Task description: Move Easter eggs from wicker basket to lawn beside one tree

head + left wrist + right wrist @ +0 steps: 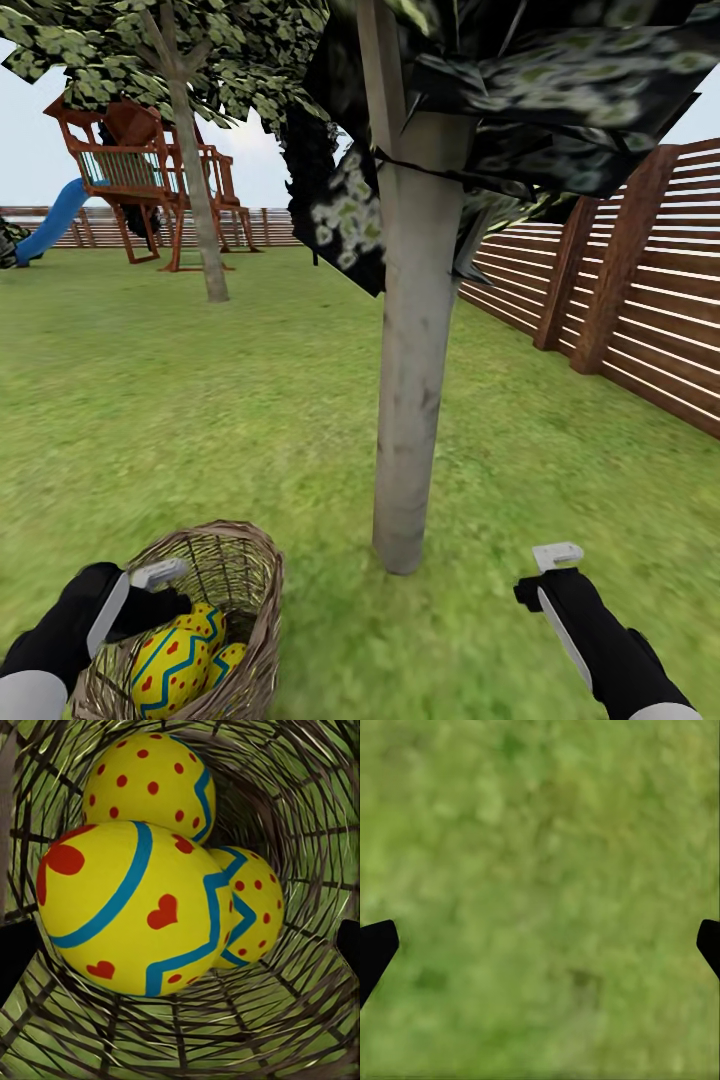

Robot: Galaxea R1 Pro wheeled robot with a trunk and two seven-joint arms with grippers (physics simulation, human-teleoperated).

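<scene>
Eggs (pixel 135 907) fill the basket (pixel 245 570) beside the tree (pixel 410 400); we judge extraction pending. Left gripper (pixel 165 590): jaws indeterminate; right gripper (pixel 540 945) spread, empty.

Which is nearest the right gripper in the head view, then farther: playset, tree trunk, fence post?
1. tree trunk, just ahead-left of the right gripper.
2. fence post, farther ahead on the right.
3. playset, far across the lawn, left.

No text, label, brand, number or sign can be read anywhere; the Easter eggs (pixel 131 907) carry only painted red dots, red hearts, a red flower and blue zigzag and curved bands, which spell nothing.
</scene>
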